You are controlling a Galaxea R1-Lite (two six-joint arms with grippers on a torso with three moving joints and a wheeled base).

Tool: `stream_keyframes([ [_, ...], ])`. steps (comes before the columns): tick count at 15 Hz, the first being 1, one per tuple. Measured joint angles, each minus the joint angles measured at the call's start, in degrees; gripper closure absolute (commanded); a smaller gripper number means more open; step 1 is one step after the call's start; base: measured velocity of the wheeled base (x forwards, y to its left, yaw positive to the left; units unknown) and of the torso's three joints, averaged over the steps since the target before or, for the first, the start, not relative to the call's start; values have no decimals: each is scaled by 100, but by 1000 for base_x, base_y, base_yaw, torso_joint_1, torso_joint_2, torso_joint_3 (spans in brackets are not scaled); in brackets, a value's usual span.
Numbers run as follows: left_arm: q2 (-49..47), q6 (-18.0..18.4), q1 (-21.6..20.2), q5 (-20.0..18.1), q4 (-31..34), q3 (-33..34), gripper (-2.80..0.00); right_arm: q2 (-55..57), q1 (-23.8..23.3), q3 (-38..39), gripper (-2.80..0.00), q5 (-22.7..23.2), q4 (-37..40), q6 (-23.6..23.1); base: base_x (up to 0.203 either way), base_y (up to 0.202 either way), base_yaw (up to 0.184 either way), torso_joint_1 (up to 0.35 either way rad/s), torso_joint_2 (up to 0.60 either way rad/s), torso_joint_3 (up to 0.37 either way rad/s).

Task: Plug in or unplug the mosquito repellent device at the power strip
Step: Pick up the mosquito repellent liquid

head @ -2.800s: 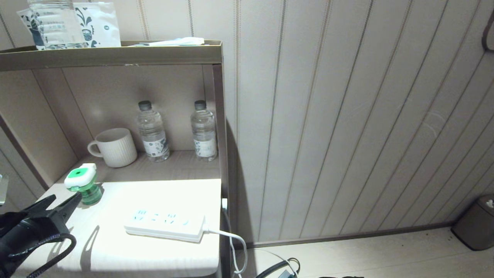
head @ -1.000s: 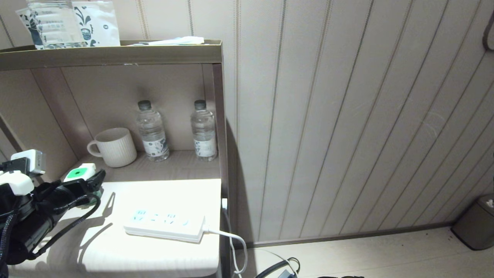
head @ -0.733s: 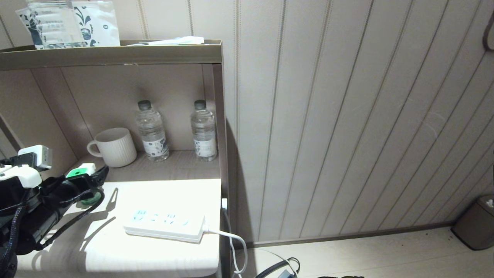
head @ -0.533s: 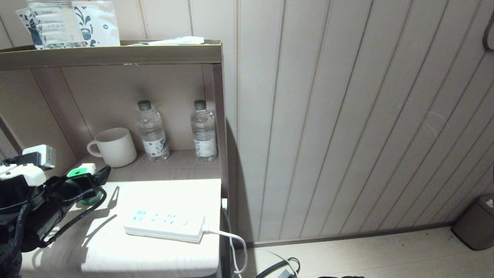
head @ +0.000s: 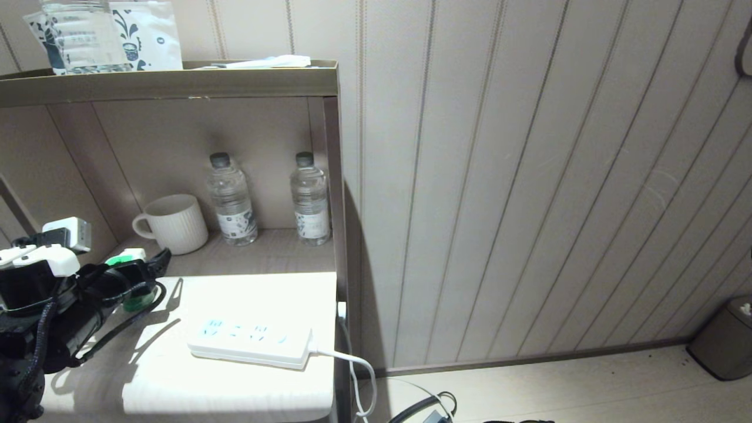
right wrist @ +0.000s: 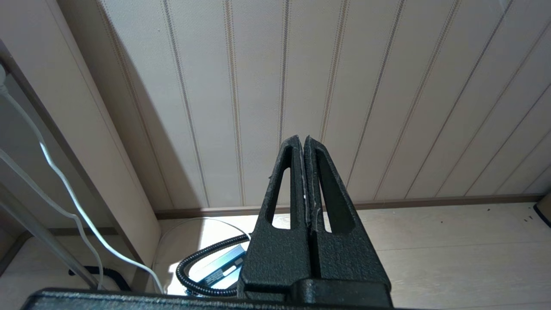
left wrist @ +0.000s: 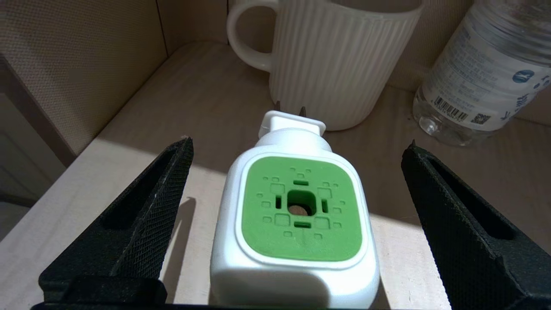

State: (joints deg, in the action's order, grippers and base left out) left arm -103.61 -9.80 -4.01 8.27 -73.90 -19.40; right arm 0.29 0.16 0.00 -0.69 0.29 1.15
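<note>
White-headed, the mosquito repellent device [left wrist: 295, 215] is standing unplugged on the shelf, apart from the power strip [head: 249, 342]; the left gripper [left wrist: 297, 224] is straddling it, fingers spread, not yet clamping; gripping and plugging are remaining; the right gripper [right wrist: 304, 181] is hanging parked, fingers together.

A brown shelf unit [head: 176, 85] is standing against a pale panelled wall [head: 529, 176] with thin vertical stripes. Bright light is falling across the lower shelf [head: 247, 376], leaving the niche behind it in shade. Light wood floor [head: 558, 382] is running to a dark skirting [head: 529, 358], and a grey bin [head: 725, 341] is sitting in the corner.
</note>
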Motion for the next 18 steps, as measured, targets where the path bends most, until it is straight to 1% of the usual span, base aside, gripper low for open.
stream_keyframes([
  [6, -88, 10, -30, 14, -149, -39, -280, 0, 0, 0, 0, -2, -1, 0, 0, 0, 0, 0, 0, 0],
  [8, -94, 140, -21, 126, -322, -16, -280, 0, -2, 0, 0, -2, 0, 1, 0, 0, 0, 0, 0, 0],
  [10, -99, 314, -15, 165, -327, 9, -280, 0, -1, 0, 0, -2, -2, 0, 0, 0, 0, 0, 0, 0],
  [12, -105, 402, -1, 176, -322, 58, -280, 0, 0, 0, 0, -2, 0, 1, 0, 0, 0, 0, 0, 0],
  [14, -130, 446, 10, 295, -336, 72, -280, 0, 0, 0, 0, 0, 0, 0, 0, 0, 0, 0, 0, 0],
  [18, -216, 451, 44, 333, -479, 60, -280, 0, 0, 0, 0, -2, 0, 1, 0, 0, 0, 0, 0, 0],
])
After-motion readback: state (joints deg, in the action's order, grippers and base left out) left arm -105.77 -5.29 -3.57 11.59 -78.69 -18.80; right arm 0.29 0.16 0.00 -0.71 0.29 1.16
